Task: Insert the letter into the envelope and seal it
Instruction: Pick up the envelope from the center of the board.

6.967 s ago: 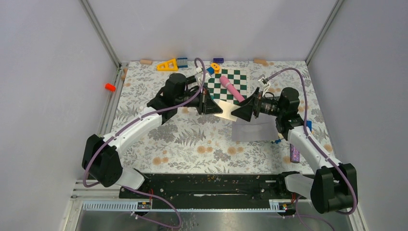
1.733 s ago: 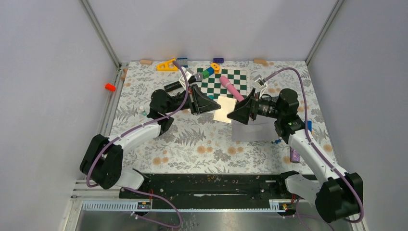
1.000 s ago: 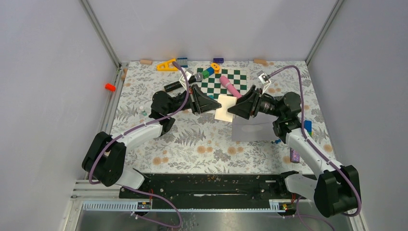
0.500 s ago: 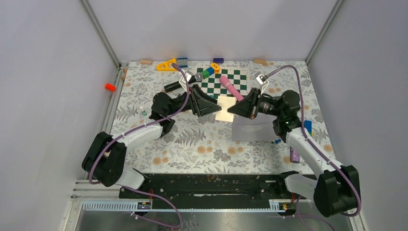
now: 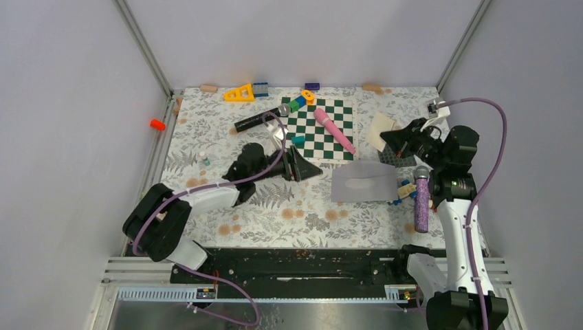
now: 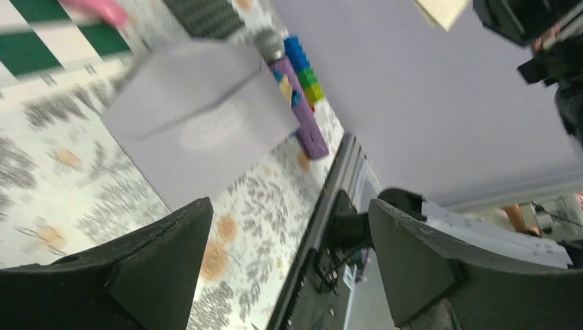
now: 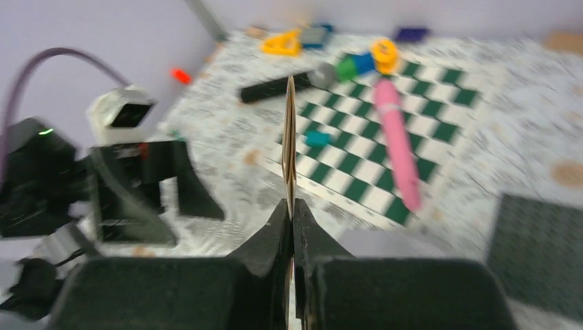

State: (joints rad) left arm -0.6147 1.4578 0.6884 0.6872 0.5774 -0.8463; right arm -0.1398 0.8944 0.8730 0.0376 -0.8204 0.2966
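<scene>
The cream letter (image 5: 380, 128) hangs in the air at the back right, with my right gripper (image 5: 390, 137) shut on its right edge. The right wrist view shows the letter (image 7: 290, 137) edge-on, pinched between the closed fingers (image 7: 275, 234). The light grey envelope (image 5: 363, 182) lies flat on the floral cloth, in front of and to the left of the letter. In the left wrist view the envelope (image 6: 199, 117) lies ahead with its flap line showing. My left gripper (image 5: 306, 168) is open and empty, just left of the envelope.
A green chessboard mat (image 5: 322, 127) carries a pink cylinder (image 5: 335, 130), with a black microphone (image 5: 261, 118) at its left. A dark studded plate (image 5: 389, 157) lies under the right gripper. A purple microphone (image 5: 421, 206) lies right of the envelope. Small toys line the back edge.
The left gripper let go of the letter, opened and dropped back toward the cloth. The right gripper shut on the letter and carried it to the right and back.
</scene>
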